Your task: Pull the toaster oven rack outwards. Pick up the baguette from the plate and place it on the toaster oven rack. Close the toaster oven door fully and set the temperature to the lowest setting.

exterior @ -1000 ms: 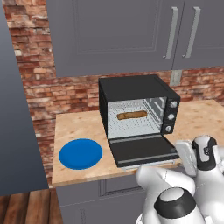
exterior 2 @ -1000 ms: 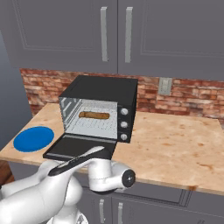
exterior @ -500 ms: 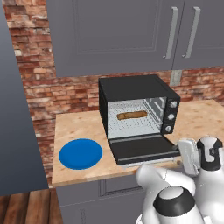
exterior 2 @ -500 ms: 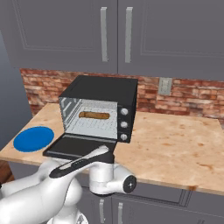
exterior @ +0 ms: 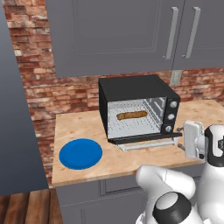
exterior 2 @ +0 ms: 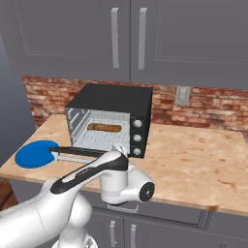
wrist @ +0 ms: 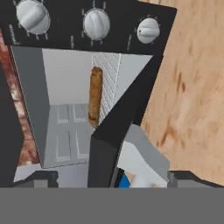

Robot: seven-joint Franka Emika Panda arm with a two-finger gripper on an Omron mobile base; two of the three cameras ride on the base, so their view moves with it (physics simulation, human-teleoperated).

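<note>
In the hand view the two dark fingertips of the gripper [wrist: 111, 177] stand wide apart, holding nothing, with the long silver bar handle [wrist: 142, 153] of the black glass toaster oven door [wrist: 120, 127] between them. The door is partly raised. Behind it, the speckled brown baguette [wrist: 95, 97] lies on the silver wire rack [exterior: 133, 124] inside the black boxy toaster oven [exterior: 135, 107]. The base views show the round blue plate [exterior: 81, 153] left of the oven.

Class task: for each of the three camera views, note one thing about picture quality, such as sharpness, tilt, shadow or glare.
Left base view: evenly lit, sharp, no glare on the toaster oven. Right base view: the robot's arm blocks the foreground; the plate stays crisp. Hand view: rolled sideways, so the baguette stands vertical, and the close toaster oven door looks oversized.
</note>
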